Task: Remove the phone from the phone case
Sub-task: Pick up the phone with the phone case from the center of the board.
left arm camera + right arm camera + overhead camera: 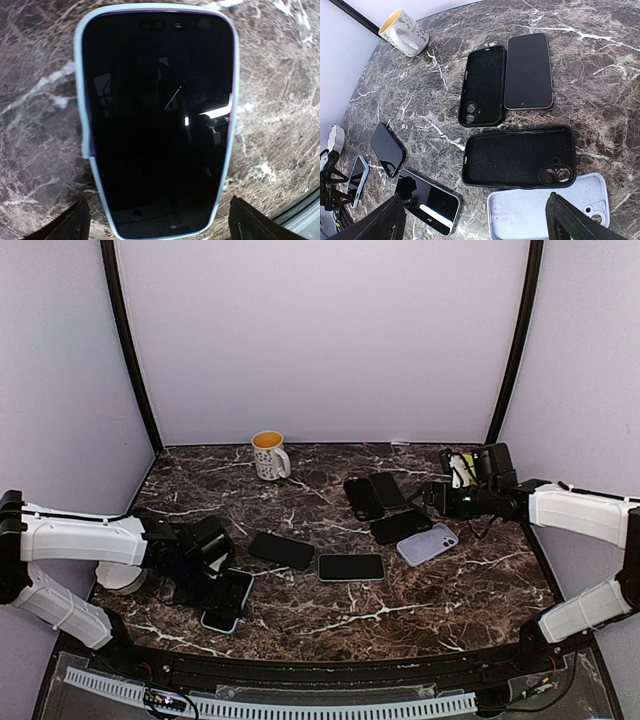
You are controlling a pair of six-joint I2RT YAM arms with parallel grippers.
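A phone in a light blue case (157, 115) lies face up on the marble table and fills the left wrist view; in the top view its case (222, 621) sits at the front left. My left gripper (157, 225) is open, one finger on each side of the phone's near end, not touching it; the top view shows the gripper (212, 578) low over the phone. My right gripper (475, 222) is open and empty, held above an empty lilac case (545, 215) at the right (440, 498).
Two empty black cases (520, 157) (482, 85) and a bare phone (528, 70) lie to the left of the right gripper. Two more phones (351, 567) (281, 550) lie mid-table. A mug (268, 454) stands at the back. A white object (120, 578) sits by the left arm.
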